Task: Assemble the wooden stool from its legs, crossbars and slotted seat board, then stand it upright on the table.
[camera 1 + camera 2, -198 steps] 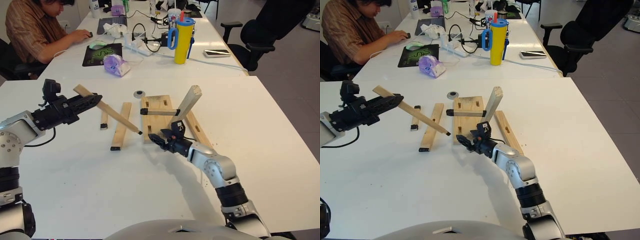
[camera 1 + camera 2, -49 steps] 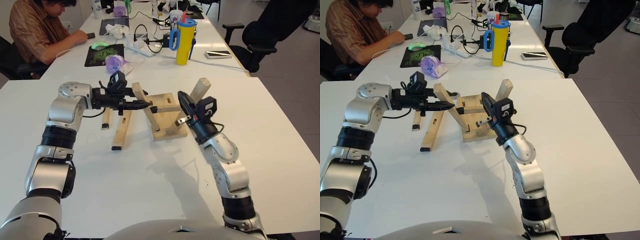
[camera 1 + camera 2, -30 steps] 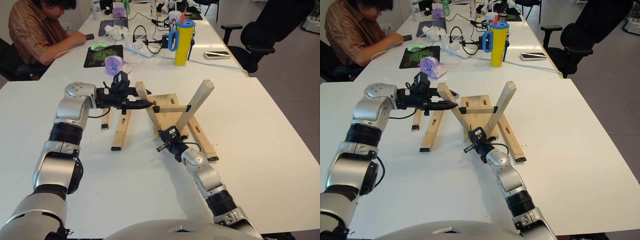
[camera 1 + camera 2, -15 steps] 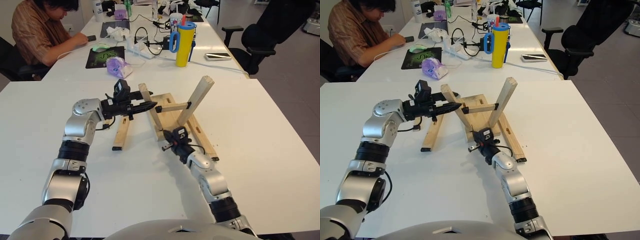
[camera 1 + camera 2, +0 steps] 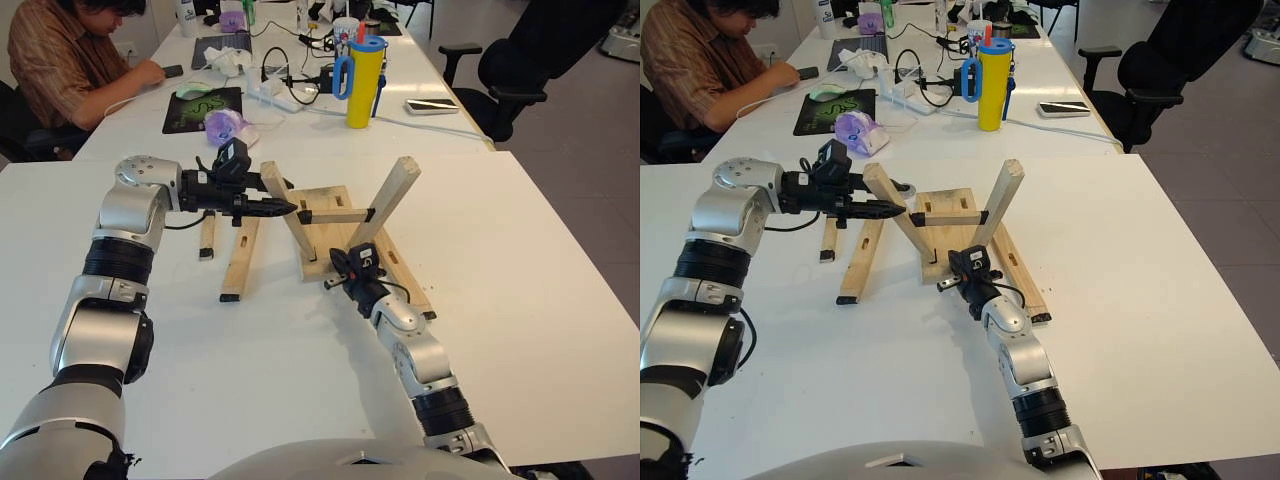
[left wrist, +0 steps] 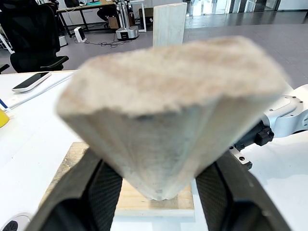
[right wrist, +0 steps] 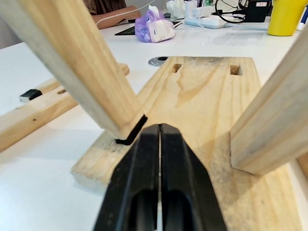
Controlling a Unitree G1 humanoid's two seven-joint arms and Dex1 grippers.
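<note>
About half done: the left tool [image 5: 280,207] clamps a pale square wooden leg [image 5: 303,240] which, linked by a thin wooden crossbar [image 5: 340,215] to a second leg [image 5: 388,203], seems seated in the flat slotted wooden seat board [image 5: 335,195] just ahead of the closed, empty right tool [image 7: 160,132]; 2 loose legs [image 5: 240,255] lie beside the tools.

Both arms are rounded silver-grey shells, linked by black ring joints. On the left arm [image 5: 128,205] a thin black cable [image 5: 183,223] loops out below the forearm, and a boxy black camera module [image 5: 233,157] sits on the wrist. The left gripper [image 5: 284,208] is black and tapers long; its fingers [image 6: 103,192] carry finely cross-hatched pads. The right arm [image 5: 420,358] narrows to a black wrist with a thin cable. The right gripper [image 5: 330,283] has smooth, glossy black fingers [image 7: 139,187].
</note>
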